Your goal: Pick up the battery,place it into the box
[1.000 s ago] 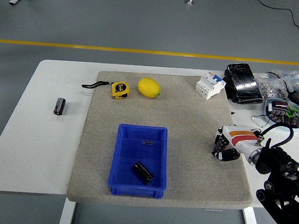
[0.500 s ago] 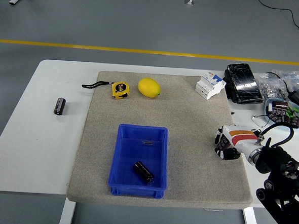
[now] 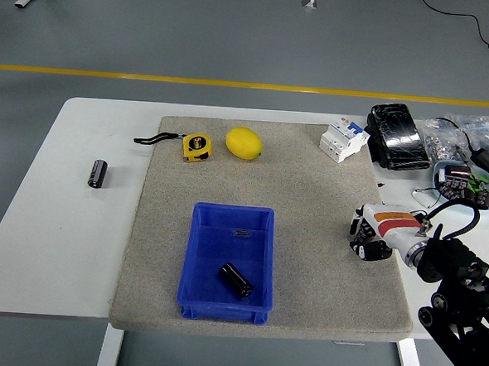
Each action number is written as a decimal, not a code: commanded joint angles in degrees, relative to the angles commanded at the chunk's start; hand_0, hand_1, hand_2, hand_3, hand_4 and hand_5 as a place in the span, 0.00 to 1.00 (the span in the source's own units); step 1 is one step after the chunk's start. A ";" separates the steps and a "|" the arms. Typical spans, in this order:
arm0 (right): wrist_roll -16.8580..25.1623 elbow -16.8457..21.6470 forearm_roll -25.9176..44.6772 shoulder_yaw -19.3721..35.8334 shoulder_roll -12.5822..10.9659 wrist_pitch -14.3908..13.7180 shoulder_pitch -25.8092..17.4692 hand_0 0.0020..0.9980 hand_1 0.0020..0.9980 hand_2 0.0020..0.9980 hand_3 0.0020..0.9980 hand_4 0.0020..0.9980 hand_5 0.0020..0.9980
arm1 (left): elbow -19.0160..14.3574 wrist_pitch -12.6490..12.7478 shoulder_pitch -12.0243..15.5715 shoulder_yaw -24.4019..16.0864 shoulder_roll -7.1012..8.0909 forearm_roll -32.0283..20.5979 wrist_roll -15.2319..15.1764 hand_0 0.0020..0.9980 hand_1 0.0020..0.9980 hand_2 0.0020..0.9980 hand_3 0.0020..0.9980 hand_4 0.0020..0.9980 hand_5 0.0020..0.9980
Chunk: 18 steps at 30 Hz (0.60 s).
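Grey mat covers the worktop point(image 3: 43, 220) – battery point(image 3: 234, 281) lies in the blue box point(image 3: 198, 263), so the right hand point(image 3: 370, 238), fingers curled on nothing at right, should clear out gently

This looks like a robotics lab or workshop. A white desk point(image 3: 68, 222) stands on a bare grey floor point(image 3: 196, 31) crossed by a yellow line point(image 3: 151, 78) near the top. At the upper right lie a circuit breaker point(image 3: 344, 138), bagged small parts point(image 3: 446, 137) and loose cables point(image 3: 478, 27).
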 joint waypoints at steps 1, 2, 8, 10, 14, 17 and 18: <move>0.01 0.00 0.11 -0.03 0.00 0.03 0.03 0.35 0.40 0.46 0.45 0.68 0.10 | 0.00 -0.03 -0.03 0.00 0.01 0.07 0.02 0.58 0.54 0.60 0.62 0.61 0.70; 0.01 0.00 0.17 -0.04 0.00 0.05 0.05 0.34 0.38 0.46 0.45 0.66 0.09 | -0.01 -0.03 -0.05 -0.01 0.01 0.11 0.03 0.58 0.54 0.60 0.62 0.61 0.70; -0.13 -0.04 0.62 -0.12 0.01 0.13 0.05 0.33 0.37 0.45 0.45 0.66 0.08 | -0.03 -0.06 -0.06 -0.03 0.03 0.25 0.09 0.58 0.54 0.60 0.62 0.62 0.70; -0.21 -0.02 0.82 -0.16 0.02 0.16 0.07 0.33 0.37 0.45 0.45 0.66 0.08 | -0.03 -0.08 -0.06 -0.08 0.03 0.32 0.12 0.58 0.54 0.60 0.62 0.62 0.70; -0.51 -0.02 1.43 -0.28 0.06 0.22 0.12 0.31 0.35 0.45 0.44 0.66 0.08 | -0.04 -0.10 -0.08 -0.08 0.05 0.44 0.14 0.58 0.54 0.60 0.62 0.62 0.70; -0.74 0.00 1.95 -0.36 0.05 0.17 0.09 0.31 0.35 0.45 0.44 0.66 0.08 | -0.03 -0.16 -0.13 -0.25 0.05 0.81 0.22 0.58 0.54 0.60 0.62 0.62 0.70; -0.78 0.02 2.12 -0.40 0.04 0.13 0.07 0.31 0.35 0.45 0.44 0.66 0.08 | -0.03 -0.17 -0.15 -0.29 0.04 0.90 0.23 0.58 0.54 0.60 0.62 0.62 0.70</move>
